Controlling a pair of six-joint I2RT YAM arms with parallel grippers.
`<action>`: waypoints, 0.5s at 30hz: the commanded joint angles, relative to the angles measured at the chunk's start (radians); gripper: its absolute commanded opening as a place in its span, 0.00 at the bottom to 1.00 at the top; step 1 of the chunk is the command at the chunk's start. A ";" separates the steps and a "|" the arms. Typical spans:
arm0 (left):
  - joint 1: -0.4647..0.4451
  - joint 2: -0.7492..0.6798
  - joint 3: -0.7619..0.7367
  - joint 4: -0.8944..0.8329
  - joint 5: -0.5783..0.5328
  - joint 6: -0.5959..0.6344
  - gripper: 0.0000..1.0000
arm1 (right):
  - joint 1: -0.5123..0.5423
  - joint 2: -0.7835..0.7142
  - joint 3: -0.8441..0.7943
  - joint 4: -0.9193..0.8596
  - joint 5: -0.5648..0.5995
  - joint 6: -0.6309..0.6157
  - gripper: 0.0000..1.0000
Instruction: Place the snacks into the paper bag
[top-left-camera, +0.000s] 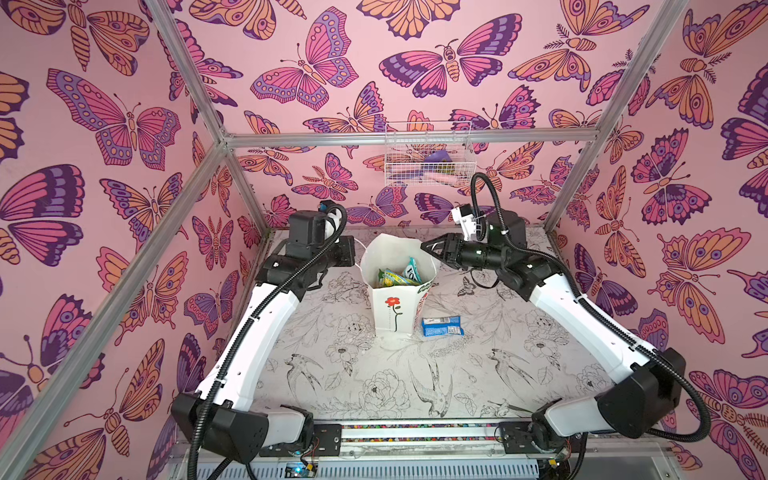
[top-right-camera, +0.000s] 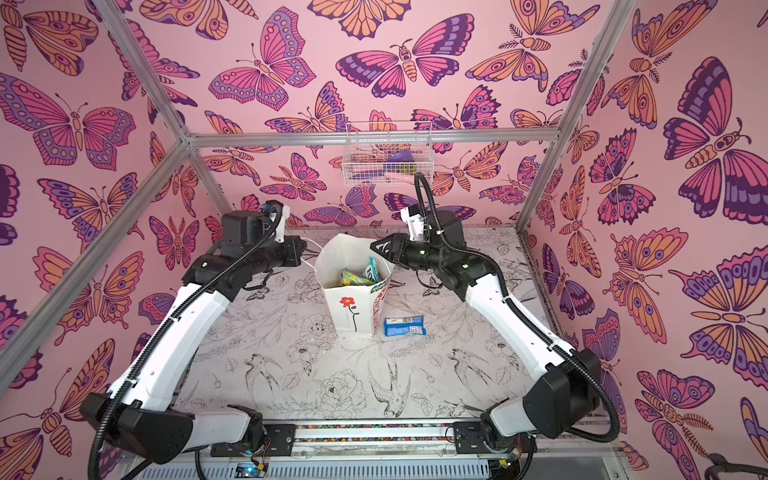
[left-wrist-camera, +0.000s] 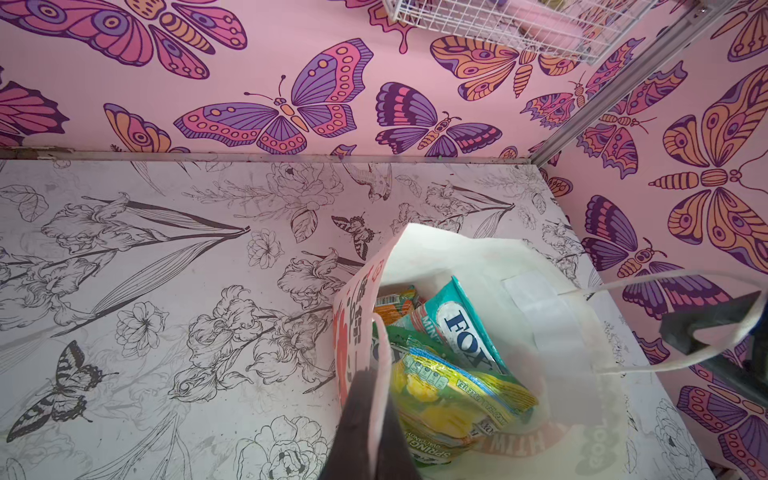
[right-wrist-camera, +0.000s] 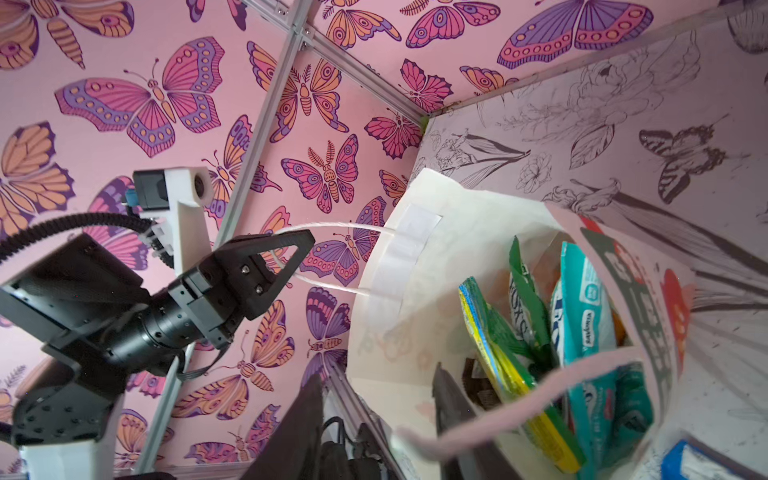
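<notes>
The paper bag (top-left-camera: 390, 313) stands upright at the centre of both top views on the flower-printed bench (top-left-camera: 374, 390), its red-flower face toward the lower edge of the frame and its mouth open. Inside it lie a green-yellow packet (left-wrist-camera: 449, 386), a teal FOX'S packet (left-wrist-camera: 461, 322) and an orange packet (left-wrist-camera: 395, 303), the first two leaning against each other. The blue-white packet (top-left-camera: 442, 326) lies flat on the bench just beside the bag, to its lower right in both top views.

The left fingers (right-wrist-camera: 299, 241) sit at the bag's left, clenched on the white cord handle (right-wrist-camera: 332, 226), which runs taut from the bag's rim to them. The right fingers (top-left-camera: 432, 243) hang over the bag's right rim and stand parted, released, gripping nothing; in the right wrist view both fingers are outside the bag, with the cord of its right handle between them.

A white wire basket (top-left-camera: 428, 166) hangs on the butterfly wall above the bag, in the upper centre of the frame
</notes>
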 joint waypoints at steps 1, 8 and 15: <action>0.025 -0.045 0.003 0.036 -0.025 0.002 0.00 | -0.008 -0.060 0.012 -0.009 0.008 -0.033 0.59; 0.092 -0.108 -0.030 0.066 -0.005 -0.015 0.00 | -0.008 -0.169 -0.041 -0.104 0.106 -0.075 0.75; 0.123 -0.106 -0.080 0.118 0.075 -0.032 0.00 | -0.008 -0.274 -0.107 -0.205 0.227 -0.132 0.80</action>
